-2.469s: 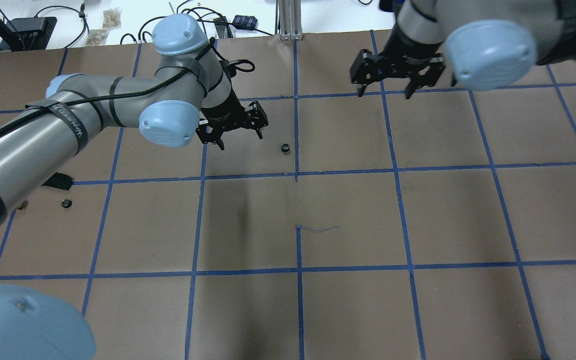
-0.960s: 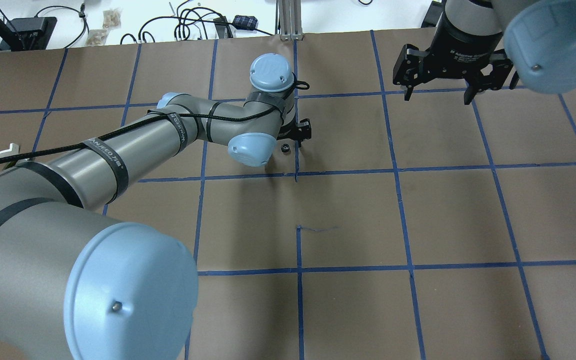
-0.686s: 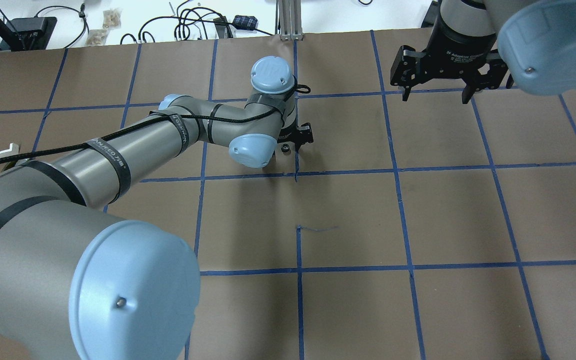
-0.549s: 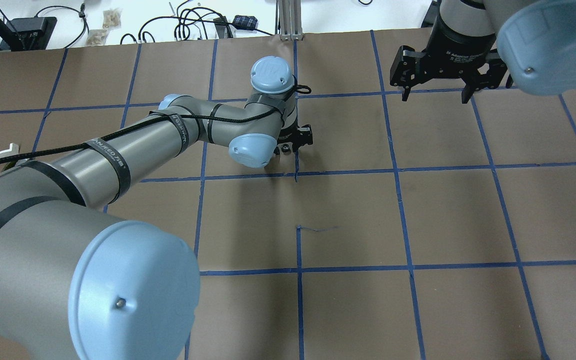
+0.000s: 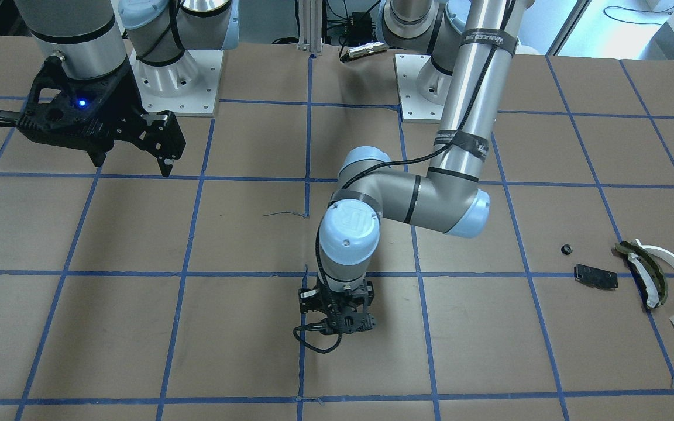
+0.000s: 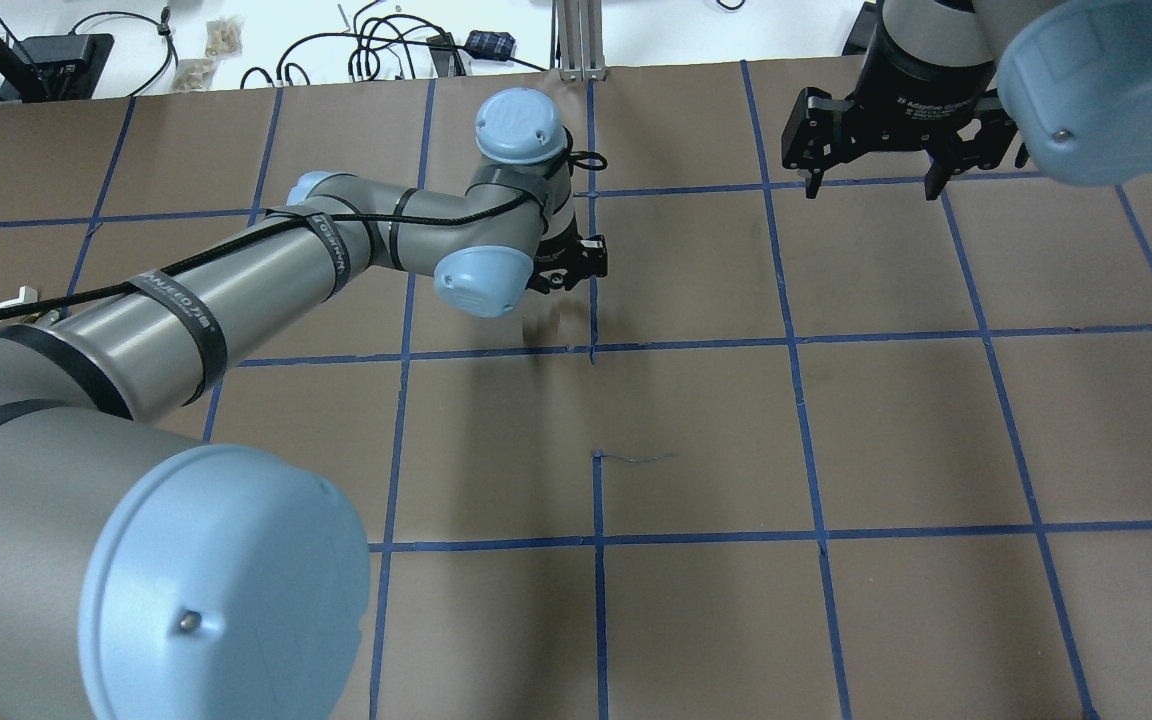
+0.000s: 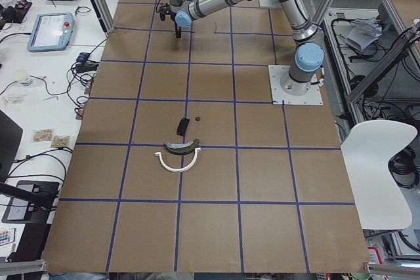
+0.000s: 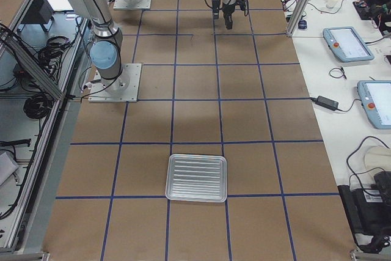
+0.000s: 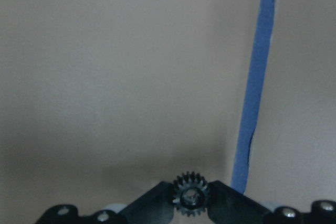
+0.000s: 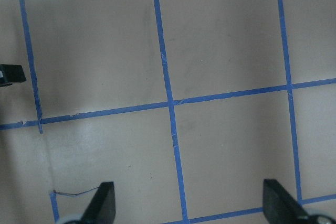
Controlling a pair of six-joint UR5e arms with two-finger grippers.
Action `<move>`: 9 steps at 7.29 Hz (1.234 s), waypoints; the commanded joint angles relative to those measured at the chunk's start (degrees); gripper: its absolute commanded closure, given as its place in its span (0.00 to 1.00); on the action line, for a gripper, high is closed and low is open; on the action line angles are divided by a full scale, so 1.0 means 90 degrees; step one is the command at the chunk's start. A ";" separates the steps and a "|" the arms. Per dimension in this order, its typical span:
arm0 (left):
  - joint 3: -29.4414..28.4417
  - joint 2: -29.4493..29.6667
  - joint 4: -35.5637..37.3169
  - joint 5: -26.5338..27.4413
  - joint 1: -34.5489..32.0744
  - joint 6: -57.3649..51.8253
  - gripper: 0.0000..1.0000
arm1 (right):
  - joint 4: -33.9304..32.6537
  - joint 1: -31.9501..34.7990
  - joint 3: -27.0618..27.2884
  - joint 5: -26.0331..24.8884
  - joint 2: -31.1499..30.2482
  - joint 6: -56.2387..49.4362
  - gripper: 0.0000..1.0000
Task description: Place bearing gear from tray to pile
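Observation:
My left gripper (image 5: 337,320) is shut on the small black bearing gear (image 9: 191,195), which sits toothed between the fingertips in the left wrist view. The gripper hangs just above the brown table beside a blue tape line (image 9: 257,93); it also shows in the overhead view (image 6: 572,276). The pile lies far off at the table's left end: a white half-ring (image 5: 673,275), a dark olive curved piece (image 5: 644,275), a flat black plate (image 5: 595,276) and a small black part (image 5: 566,249). My right gripper (image 6: 871,185) is open and empty, raised over the table.
The silver tray (image 8: 197,177) lies empty near the table's right end. Both arm bases (image 5: 173,76) stand at the robot's edge. Tablets and cables (image 7: 49,31) lie on the side bench beyond the table's far edge.
My left gripper reached the gear on the table, shut on it and lifted it; the spot where it lay is bare. The right gripper moved right earlier and now holds still.

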State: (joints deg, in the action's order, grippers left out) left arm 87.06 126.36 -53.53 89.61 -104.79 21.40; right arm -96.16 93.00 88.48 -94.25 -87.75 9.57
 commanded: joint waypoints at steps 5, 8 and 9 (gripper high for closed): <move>0.2284 -0.2338 -0.0617 0.0395 0.3794 -0.5437 1.00 | -0.0097 -0.0001 -0.0017 0.0004 0.0014 -0.0008 0.00; 0.3428 -0.2419 0.0457 0.0317 0.5174 -0.6420 1.00 | -0.0204 -0.0001 -0.0017 0.0227 0.0005 -0.0008 0.00; 0.3567 -0.2332 0.0847 0.0307 0.5275 -0.6431 1.00 | -0.0204 -0.0001 -0.0017 0.0228 0.0014 -0.0018 0.00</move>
State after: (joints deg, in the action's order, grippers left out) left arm 116.41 104.78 -50.20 92.64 -60.03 -35.04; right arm -97.82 92.99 88.32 -92.63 -87.65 9.51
